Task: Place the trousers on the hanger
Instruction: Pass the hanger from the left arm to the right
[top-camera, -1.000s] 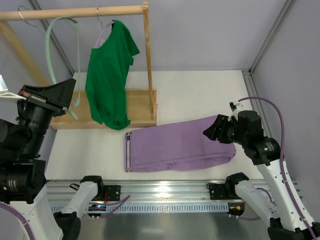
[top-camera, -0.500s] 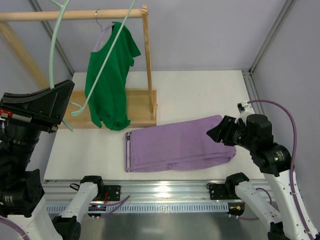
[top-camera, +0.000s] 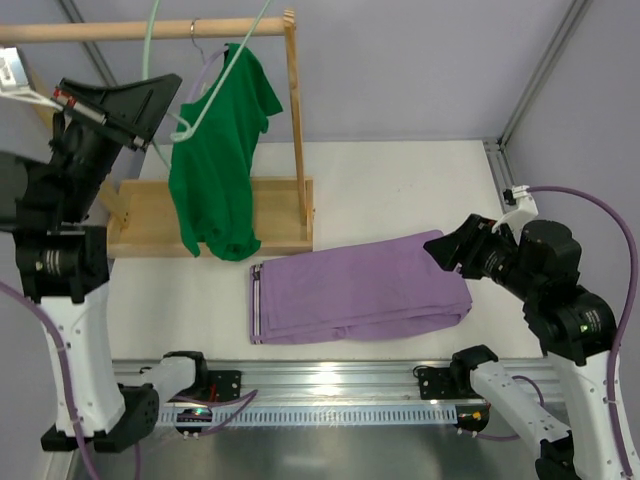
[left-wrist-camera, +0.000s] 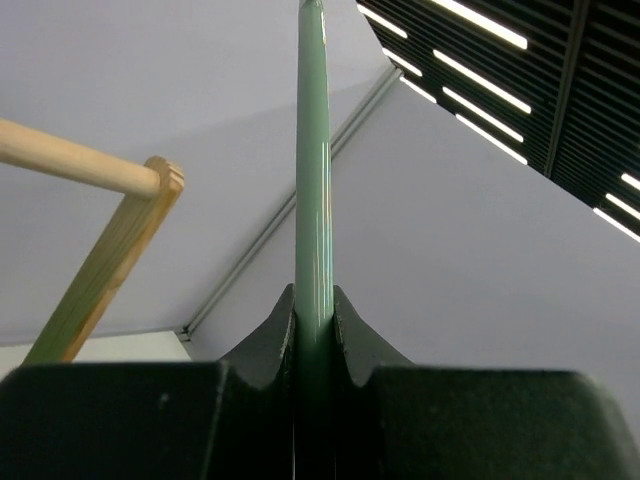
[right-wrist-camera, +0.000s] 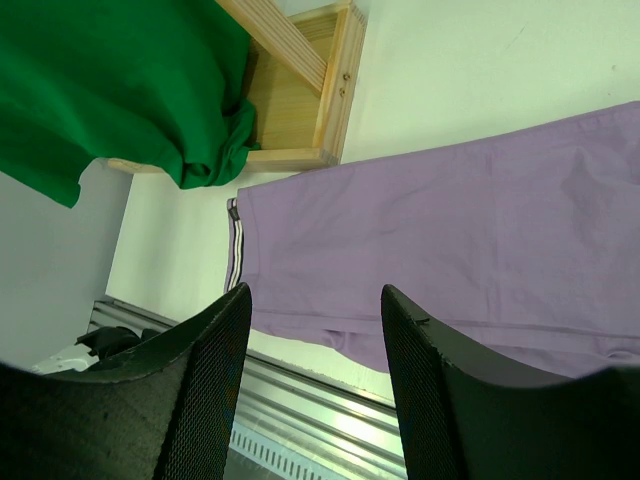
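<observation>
Two things — my left gripper (left-wrist-camera: 313, 335) is clamped on the hanger (left-wrist-camera: 313, 150), right gripper (right-wrist-camera: 315, 340) hangs open over the trousers (right-wrist-camera: 450, 230) on the counter (top-camera: 400, 190).

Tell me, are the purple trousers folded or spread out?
Folded. The trousers lie flat on the table, doubled over, with layered edges showing along the near side.

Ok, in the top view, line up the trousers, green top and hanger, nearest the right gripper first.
1. Trousers, just beside the right gripper.
2. Green top, hanging at the back left.
3. Hanger, farthest, high at the far left.
</observation>
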